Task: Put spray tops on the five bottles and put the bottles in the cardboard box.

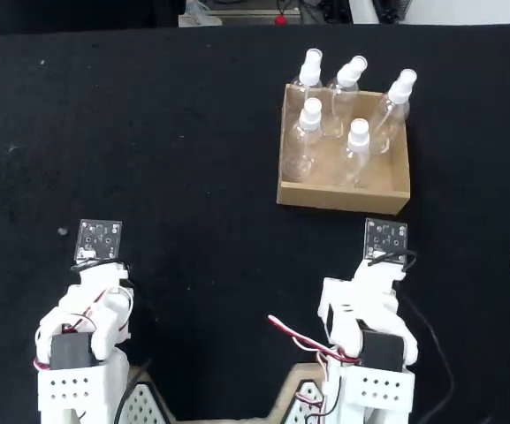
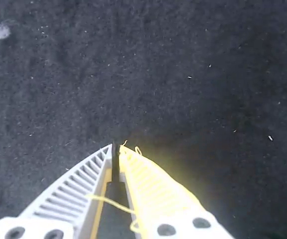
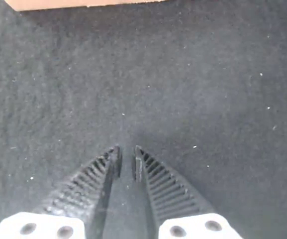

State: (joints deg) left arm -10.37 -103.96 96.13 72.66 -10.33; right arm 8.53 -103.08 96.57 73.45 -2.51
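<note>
bottles: all five (image 1: 308, 132) capped with spray tops, standing inside cardboard box (image 1: 343, 196)
box direction: 12 o'clock of right gripper (image 3: 126, 154), 2 o'clock of left gripper (image 2: 116, 149); right nearer
grippers: both closed, empty
task: looks finished

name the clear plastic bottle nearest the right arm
The front-right clear plastic bottle in the brown cardboard box; the other four sit farther back or left.

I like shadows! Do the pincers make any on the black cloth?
Left wrist view: yes, a dark patch ahead of the left pincer. Right wrist view: a fainter one ahead of the right pincer. High view: none I can see.
</note>
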